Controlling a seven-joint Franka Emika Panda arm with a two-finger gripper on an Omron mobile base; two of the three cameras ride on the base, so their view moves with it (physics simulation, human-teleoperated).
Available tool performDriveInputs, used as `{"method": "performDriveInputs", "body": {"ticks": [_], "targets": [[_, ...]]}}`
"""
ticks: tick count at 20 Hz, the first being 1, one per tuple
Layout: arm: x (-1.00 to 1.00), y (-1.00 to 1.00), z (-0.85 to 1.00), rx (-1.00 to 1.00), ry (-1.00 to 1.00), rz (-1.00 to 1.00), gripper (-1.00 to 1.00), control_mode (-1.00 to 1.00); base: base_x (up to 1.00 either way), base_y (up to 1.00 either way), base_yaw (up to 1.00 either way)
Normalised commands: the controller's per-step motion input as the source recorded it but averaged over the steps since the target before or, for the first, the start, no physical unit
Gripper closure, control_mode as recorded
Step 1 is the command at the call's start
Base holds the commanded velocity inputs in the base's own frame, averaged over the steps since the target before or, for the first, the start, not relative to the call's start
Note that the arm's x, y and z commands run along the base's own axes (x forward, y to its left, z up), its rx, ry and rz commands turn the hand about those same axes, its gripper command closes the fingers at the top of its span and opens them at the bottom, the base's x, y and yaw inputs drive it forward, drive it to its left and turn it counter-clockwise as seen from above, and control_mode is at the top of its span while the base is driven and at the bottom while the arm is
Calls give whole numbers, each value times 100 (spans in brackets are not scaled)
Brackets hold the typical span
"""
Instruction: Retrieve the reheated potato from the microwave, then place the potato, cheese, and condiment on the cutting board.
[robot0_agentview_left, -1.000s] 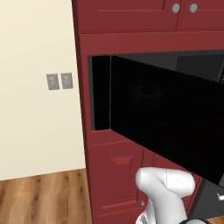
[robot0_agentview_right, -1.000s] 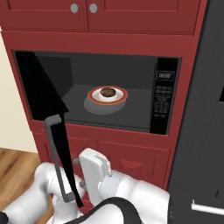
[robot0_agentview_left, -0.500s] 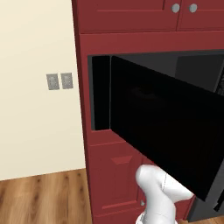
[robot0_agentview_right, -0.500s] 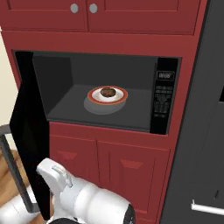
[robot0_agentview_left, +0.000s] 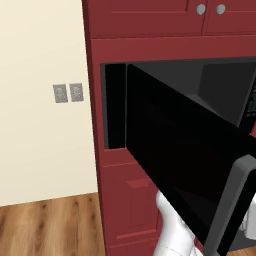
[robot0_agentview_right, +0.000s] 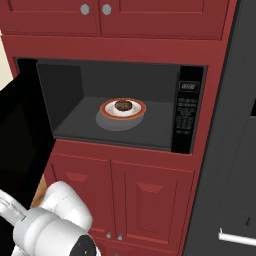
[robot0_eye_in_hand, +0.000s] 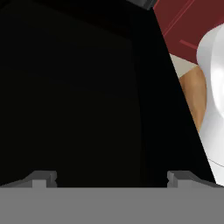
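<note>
Flat, even rendered light falls on the dark red cabinetry (robot0_agentview_right: 125, 185); the glossy flat black microwave door (robot0_agentview_left: 185, 165) shows no glare, edges slightly soft.

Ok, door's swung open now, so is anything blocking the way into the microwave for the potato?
Nothing visible inside: the potato sits alone on its plate in the microwave. The open hand faces the black door.

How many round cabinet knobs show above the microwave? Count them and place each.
2: left knob and right knob sit side by side on the red upper cabinet doors, above the open microwave. Others may lie outside the frame.
</note>
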Motion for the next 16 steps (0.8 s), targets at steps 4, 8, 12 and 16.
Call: {"method": "performDriveInputs", "body": {"ticks": [4, 8, 12, 16], "targets": [[-5, 77, 0, -6, 0, 0, -100, -100, 0, 0, 0], [0, 76, 0, -3, 0, 0, -100, -100, 0, 0, 0], [-1, 73, -2, -3, -2, 0, -100, -100, 0, 0, 0], [-1, 77, -13, -3, -3, 0, -100, -100, 0, 0, 0]]}}
